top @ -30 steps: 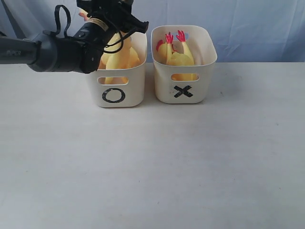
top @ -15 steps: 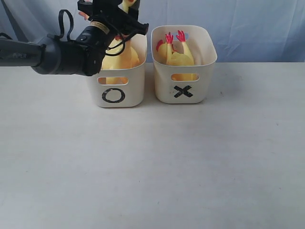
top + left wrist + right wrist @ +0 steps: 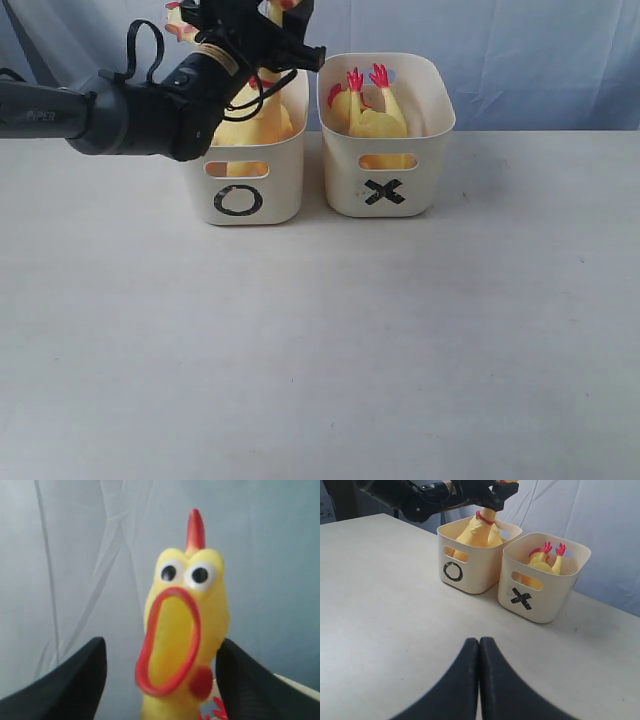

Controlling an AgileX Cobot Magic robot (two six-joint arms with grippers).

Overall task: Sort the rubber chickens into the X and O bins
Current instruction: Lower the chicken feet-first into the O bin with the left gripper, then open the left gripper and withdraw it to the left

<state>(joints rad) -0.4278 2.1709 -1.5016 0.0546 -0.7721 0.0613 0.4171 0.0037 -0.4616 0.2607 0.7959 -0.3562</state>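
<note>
The left pincer (image 3: 161,675) stands spread either side of a chicken (image 3: 182,630) that sits upright inside the O bin (image 3: 243,185). Lift straight up (no sideways drift) so neither jaw snags its head. Right pincer (image 3: 479,680) — pressed together, well away from that bin.

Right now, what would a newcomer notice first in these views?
A gaping, wide-eyed yellow chicken stands upright in the O bin, its head inside the open left claw. In the X bin beside it, red feet stick up; the right claw hangs shut above the table.
</note>
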